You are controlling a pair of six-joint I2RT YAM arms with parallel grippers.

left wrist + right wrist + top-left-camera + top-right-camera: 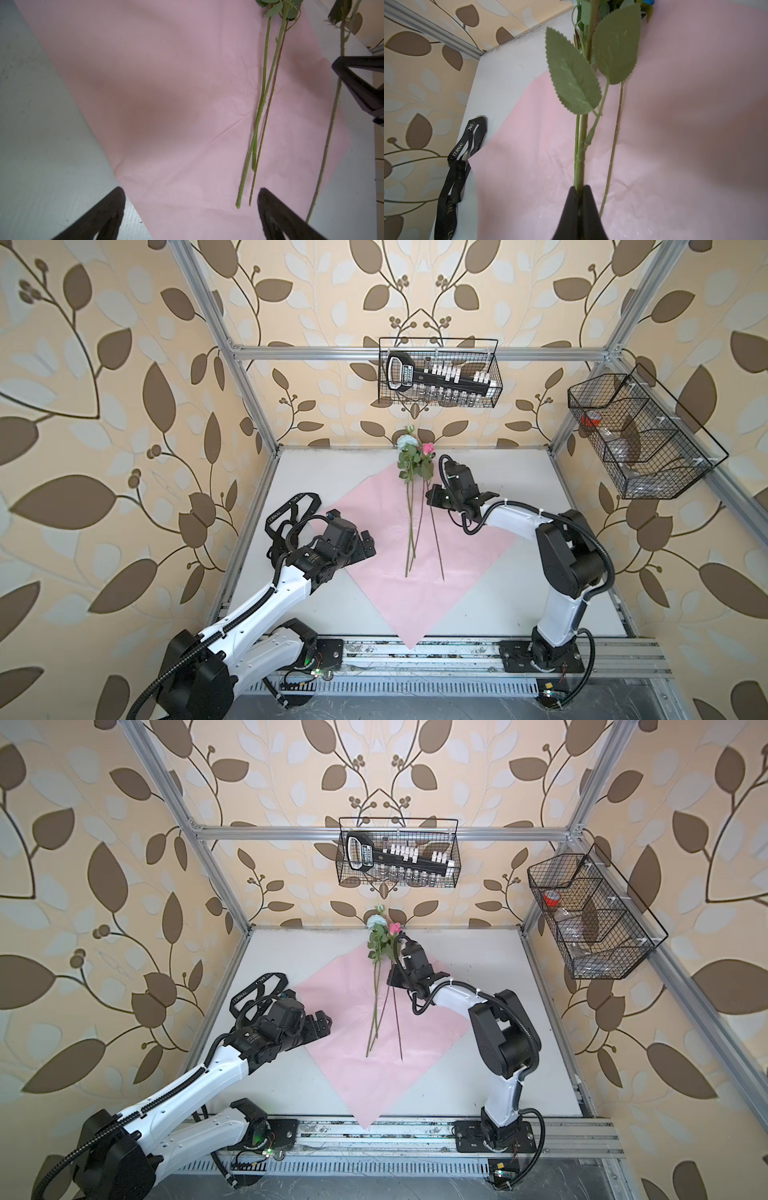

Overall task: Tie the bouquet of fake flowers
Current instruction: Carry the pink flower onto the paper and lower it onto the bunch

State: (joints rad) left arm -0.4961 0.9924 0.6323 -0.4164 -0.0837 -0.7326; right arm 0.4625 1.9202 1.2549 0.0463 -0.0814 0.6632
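**Top views:** In both top views the bouquet of fake flowers (410,466) lies mid-table on the pink wrapping paper (374,539). Its blooms are at the far edge and its stems run toward the near side. The right gripper (433,494) is at the rightmost stem, and the left gripper (368,545) is over the paper's left part.

**Left wrist view:** The left gripper's fingers (116,201) are spread wide above the paper, with the stem ends (241,193) close to one finger.

**Right wrist view:** The right gripper (579,190) is pressed together, pinching a leafy green stem (581,145) of the bouquet. A black ribbon (457,150) lies on the table (500,83), just beside the paper.
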